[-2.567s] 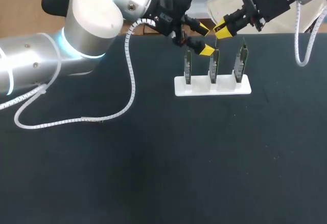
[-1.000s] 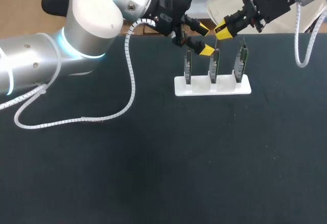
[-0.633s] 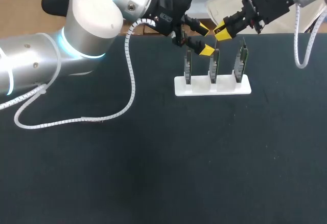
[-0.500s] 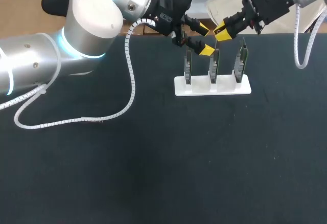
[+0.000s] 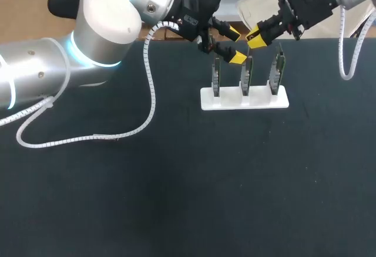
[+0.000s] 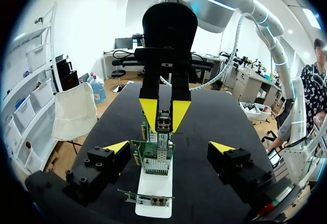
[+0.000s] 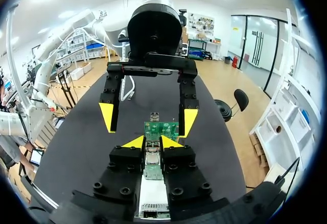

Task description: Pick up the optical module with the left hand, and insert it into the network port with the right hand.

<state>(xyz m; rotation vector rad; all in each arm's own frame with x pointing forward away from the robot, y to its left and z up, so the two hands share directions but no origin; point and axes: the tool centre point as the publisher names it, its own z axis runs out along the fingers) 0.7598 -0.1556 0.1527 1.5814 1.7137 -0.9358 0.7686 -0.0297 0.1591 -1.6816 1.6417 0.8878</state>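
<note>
The left gripper (image 5: 235,44) hangs with its fingers spread wide above the white stand (image 5: 223,101) of three upright cards (image 5: 276,72), and the right gripper (image 5: 255,37), just beside it, is clamped on the optical module (image 7: 152,157) over the middle card (image 5: 246,78).

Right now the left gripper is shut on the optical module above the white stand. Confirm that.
Wrong arm: the right gripper is shut on the optical module above the white stand, as the right wrist view shows. The left gripper is open.
</note>
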